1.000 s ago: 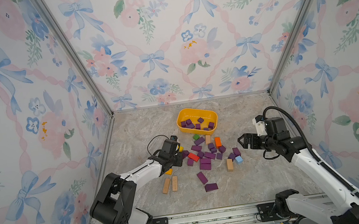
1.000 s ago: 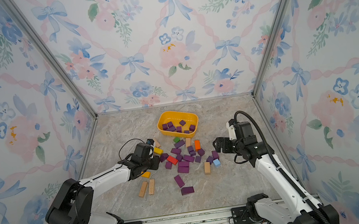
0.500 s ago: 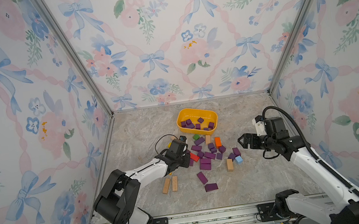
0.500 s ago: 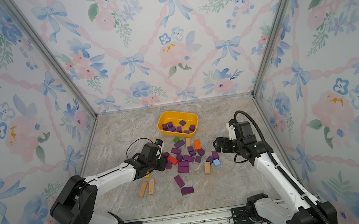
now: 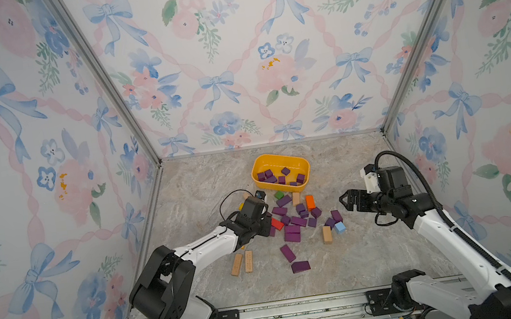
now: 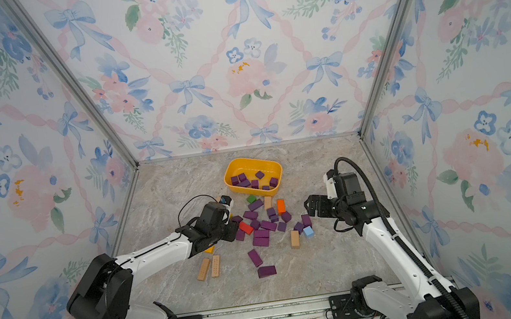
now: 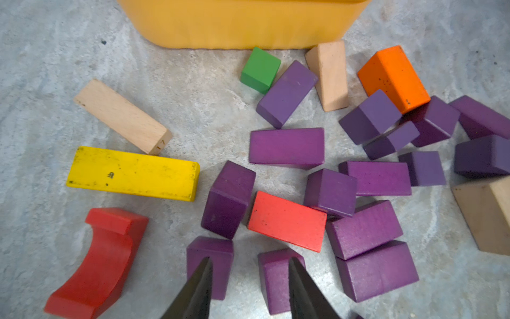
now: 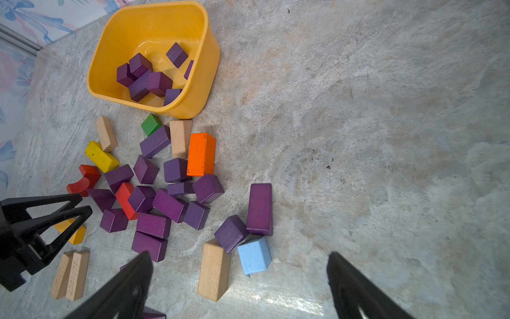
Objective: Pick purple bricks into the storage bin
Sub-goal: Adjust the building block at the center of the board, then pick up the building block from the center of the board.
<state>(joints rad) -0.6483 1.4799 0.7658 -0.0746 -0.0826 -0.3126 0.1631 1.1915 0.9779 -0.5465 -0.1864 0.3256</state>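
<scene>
Left gripper (image 7: pixel 250 259): jaws part-open, nothing between them, tips over the gap between two dark purple wooden bricks (image 7: pixel 218 252). Both top views hide the tips under the wrist. Right gripper (image 8: pixel 238 254) spread wide, empty. Yellow plastic storage tub (image 5: pixel 257 171) holds several bricks, the rest scattered just beside it. Left wrist view crops the tub.

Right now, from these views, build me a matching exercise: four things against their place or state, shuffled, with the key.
1. storage bin
2. green cube
3. light blue cube
4. right gripper

A. open, holding nothing
B. just outside the bin's near wall
C. holds purple bricks
D. beside a tan bar

Pairs: 1-C, 2-B, 3-D, 4-A
</scene>
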